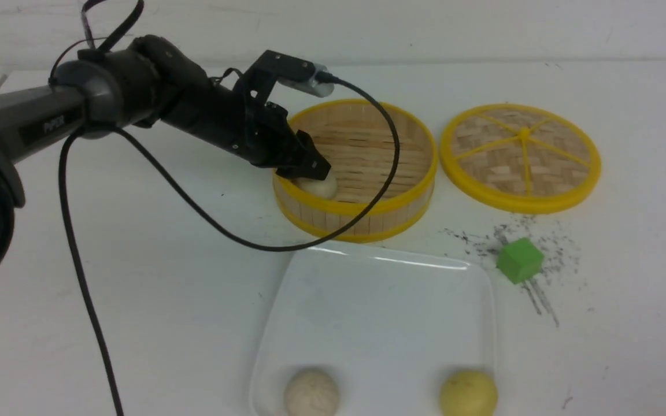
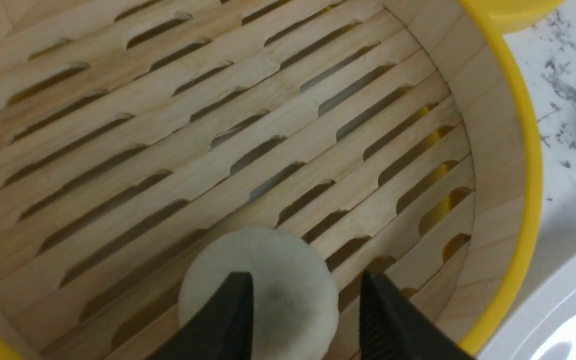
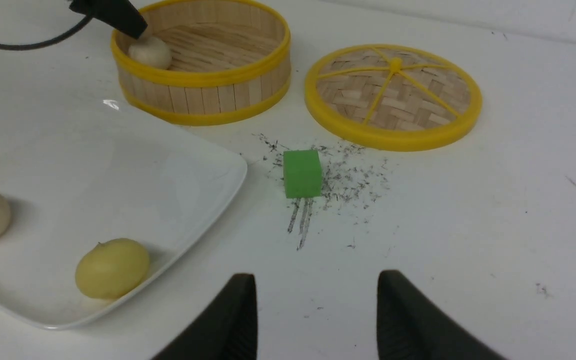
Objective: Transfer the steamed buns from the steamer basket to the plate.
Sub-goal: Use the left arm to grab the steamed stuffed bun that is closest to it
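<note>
Front: left gripper [image 1: 309, 169] reaches inside the round bamboo steamer basket [image 1: 409, 208], at its near-left wall, over a smooth off-white bun [image 1: 320, 185]. Glossy square plate [image 1: 379, 312], nearer than the basket, carries a speckled bun [image 1: 311, 394] and a pale yellow bun [image 1: 467, 394].
Left wrist: black jaws spread above the bun on the slatted floor [image 2: 168, 150], not clamping.
Right wrist: right gripper [image 3: 315, 300] agape, empty, well apart from the basket.

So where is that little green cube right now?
In the front view the green cube sits on the table at the right, just off the plate's far right corner and nearer the robot than the lid.
</note>
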`<move>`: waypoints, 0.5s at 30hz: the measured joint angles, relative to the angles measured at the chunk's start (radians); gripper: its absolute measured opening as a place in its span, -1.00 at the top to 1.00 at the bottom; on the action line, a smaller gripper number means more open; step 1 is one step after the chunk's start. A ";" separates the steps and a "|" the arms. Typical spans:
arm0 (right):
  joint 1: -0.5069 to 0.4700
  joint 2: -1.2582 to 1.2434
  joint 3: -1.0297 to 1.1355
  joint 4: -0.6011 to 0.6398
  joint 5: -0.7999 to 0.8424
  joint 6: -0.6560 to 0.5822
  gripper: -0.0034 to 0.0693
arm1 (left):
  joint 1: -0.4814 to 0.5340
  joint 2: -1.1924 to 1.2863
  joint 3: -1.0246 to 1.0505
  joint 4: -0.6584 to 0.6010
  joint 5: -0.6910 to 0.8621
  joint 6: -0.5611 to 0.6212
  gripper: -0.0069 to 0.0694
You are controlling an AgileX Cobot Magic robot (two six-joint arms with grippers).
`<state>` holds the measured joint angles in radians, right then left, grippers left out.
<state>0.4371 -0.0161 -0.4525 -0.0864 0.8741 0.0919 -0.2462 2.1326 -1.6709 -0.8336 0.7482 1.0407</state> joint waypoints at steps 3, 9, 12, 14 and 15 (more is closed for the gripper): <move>0.000 0.000 0.000 0.000 0.000 0.000 -0.04 | 0.000 0.011 0.000 -0.016 -0.006 0.034 -0.03; 0.000 0.000 0.000 0.000 0.000 0.000 -0.04 | -0.002 0.014 0.000 -0.042 -0.035 0.064 -0.03; 0.000 0.000 0.000 0.003 0.000 0.000 -0.04 | -0.012 0.014 0.000 -0.017 -0.068 0.064 -0.02; 0.000 0.000 0.000 0.003 0.000 0.000 -0.04 | -0.016 0.014 0.000 -0.008 -0.071 0.064 -0.01; 0.000 0.000 0.000 0.007 0.000 0.000 -0.04 | -0.025 0.014 0.000 0.002 -0.071 0.064 0.03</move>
<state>0.4371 -0.0161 -0.4525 -0.0792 0.8741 0.0919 -0.2707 2.1464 -1.6709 -0.8317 0.6772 1.1048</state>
